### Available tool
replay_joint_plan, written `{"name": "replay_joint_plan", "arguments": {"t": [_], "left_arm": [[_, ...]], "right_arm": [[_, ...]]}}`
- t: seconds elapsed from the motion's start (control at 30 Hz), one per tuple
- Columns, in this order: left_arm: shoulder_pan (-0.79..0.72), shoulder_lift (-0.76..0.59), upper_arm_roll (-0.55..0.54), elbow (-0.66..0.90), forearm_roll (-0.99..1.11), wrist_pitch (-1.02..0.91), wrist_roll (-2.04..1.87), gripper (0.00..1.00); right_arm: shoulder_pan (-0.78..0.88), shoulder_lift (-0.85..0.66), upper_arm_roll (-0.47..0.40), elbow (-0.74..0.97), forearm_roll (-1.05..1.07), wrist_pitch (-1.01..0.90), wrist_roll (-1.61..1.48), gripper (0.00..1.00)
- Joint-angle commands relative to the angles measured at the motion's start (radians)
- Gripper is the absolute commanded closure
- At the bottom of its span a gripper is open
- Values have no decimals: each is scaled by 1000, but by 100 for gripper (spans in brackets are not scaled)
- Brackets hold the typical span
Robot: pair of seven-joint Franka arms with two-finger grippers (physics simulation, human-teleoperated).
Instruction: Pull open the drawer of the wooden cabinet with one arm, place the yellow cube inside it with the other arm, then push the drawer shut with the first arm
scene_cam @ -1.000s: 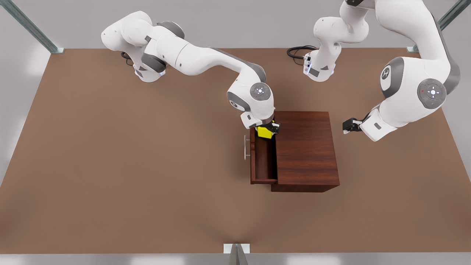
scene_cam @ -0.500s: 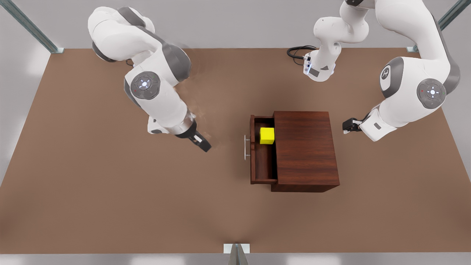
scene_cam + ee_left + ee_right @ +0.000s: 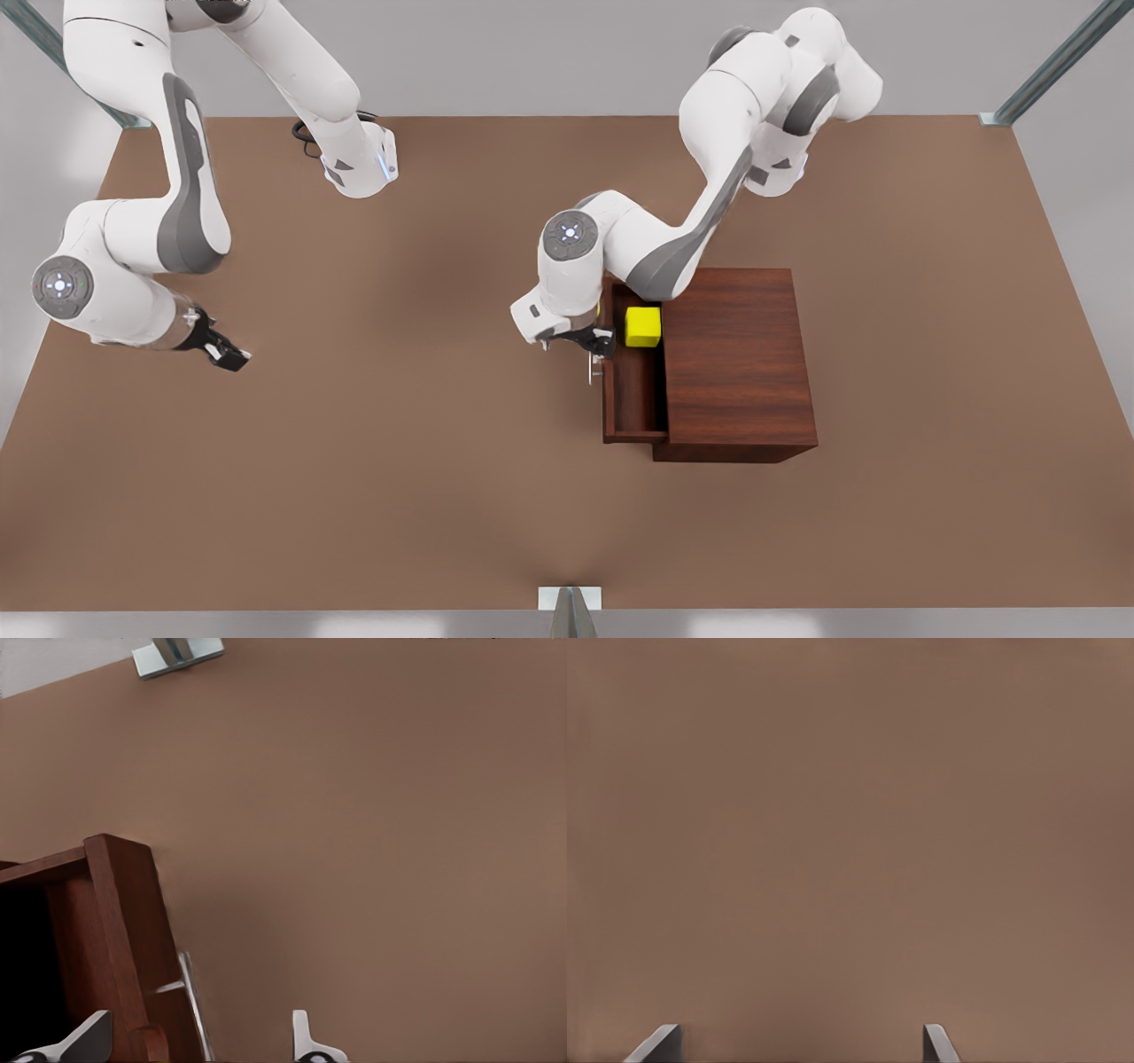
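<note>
The left gripper [image 3: 592,341] sits right at the drawer front, fingers spread wide and straddling the front panel: in its wrist view one fingertip [image 3: 84,1038] lies on the inner side of the panel and the other [image 3: 303,1034] out over the table, with the thin silver handle [image 3: 193,1003] between them. Whether either finger touches the panel or the bar can't be told. Its arm reaches in from the far edge of the table, elbow bent over the cabinet's far corner, wrist angled down toward the handle.

Just past that gripper, inside the drawer [image 3: 631,394], the yellow cube [image 3: 643,327] rests on the tray floor near its far end, close against the cabinet's front edge, touching no gripper. The drawer stands pulled out from the wooden cabinet [image 3: 740,359] toward the front view's left.

Well apart, over at the front view's left, the right gripper [image 3: 229,355] waits above bare brown table [image 3: 399,461], arm folded back high, its fingers [image 3: 656,1045] spread wide and holding nothing.
</note>
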Motion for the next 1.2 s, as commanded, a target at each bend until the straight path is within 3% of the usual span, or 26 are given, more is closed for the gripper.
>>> {"name": "replay_joint_plan", "arguments": {"t": [0.0,0.17,0.3,0.5,1.17], "left_arm": [[-15,44,3,18,58,200,-866,0],[-42,122,3,20,61,330,-903,0],[-62,136,6,15,128,140,-788,0],[-55,135,5,-31,119,157,-749,0],[1,9,5,-230,102,180,-647,0]], "right_arm": [[-2,26,-1,38,-23,20,-478,0],[-2,35,-4,50,-25,19,-477,0],[-2,38,-2,50,-25,19,-475,0],[0,42,-2,50,-28,19,-472,0],[1,46,-2,49,-29,19,-471,0]]}}
